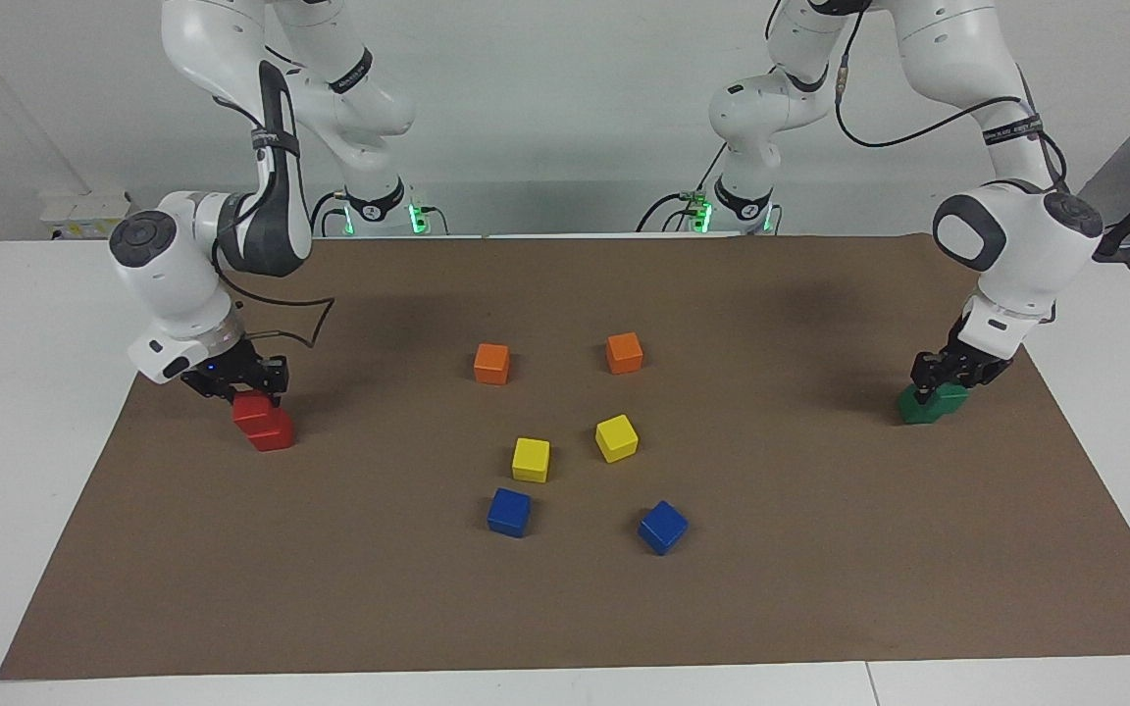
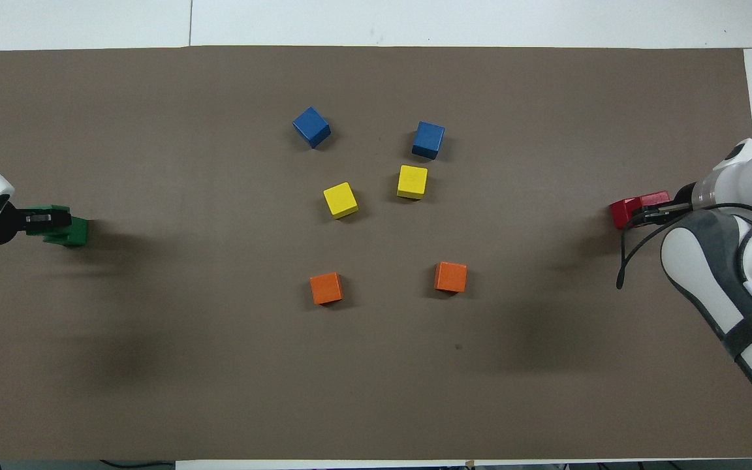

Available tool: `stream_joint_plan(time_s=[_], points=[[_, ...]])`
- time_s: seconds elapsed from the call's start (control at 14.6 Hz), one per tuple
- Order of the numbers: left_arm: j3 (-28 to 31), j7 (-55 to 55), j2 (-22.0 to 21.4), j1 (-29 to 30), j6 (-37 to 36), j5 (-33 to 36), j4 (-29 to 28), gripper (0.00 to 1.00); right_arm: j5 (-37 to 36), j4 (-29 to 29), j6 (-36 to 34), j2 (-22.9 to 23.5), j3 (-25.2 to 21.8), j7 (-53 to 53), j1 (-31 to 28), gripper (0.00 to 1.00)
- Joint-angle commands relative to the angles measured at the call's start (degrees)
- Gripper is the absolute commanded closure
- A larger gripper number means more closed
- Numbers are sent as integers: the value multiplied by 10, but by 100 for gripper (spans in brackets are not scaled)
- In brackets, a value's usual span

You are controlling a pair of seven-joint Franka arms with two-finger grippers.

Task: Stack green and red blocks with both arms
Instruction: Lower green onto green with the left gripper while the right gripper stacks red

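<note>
My right gripper is at the right arm's end of the mat, shut on a red block. This block rests skewed on the second red block. My left gripper is at the left arm's end, shut on a green block. That block sits offset on the second green block. In the overhead view, the red pair shows at the right gripper and the green pair at the left gripper.
In the middle of the brown mat lie two orange cubes, two yellow cubes and two blue cubes. White table borders the mat.
</note>
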Motion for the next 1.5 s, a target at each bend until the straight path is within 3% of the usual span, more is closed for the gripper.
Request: stream_joint_plan(time_s=[0.0, 0.55, 0.62, 0.96, 1.03, 1.09, 1.23, 1.37, 1.44], points=[[2, 4, 13, -3, -18, 31, 17, 100, 7, -18, 13, -15, 5, -1, -5, 100], [2, 4, 24, 4, -17, 33, 13, 100, 6, -18, 13, -15, 5, 1, -3, 97], [2, 4, 24, 3, -17, 33, 13, 100, 6, -18, 14, -15, 5, 2, -2, 92], [1, 6, 25, 4, -18, 46, 14, 100, 6, -18, 14, -15, 5, 4, 0, 51], [1, 6, 25, 4, -16, 46, 14, 98, 6, -18, 14, -15, 5, 5, 0, 48], [1, 6, 25, 4, -15, 46, 14, 75, 6, -18, 14, -15, 5, 4, 0, 46], [1, 8, 25, 4, -12, 46, 13, 0, 6, -19, 30, -15, 5, 3, 0, 46], [1, 10, 25, 5, -13, 46, 14, 0, 6, -23, 33, -15, 5, 3, 0, 44], [1, 10, 25, 4, -13, 46, 15, 0, 6, -23, 34, -15, 5, 3, 0, 36]])
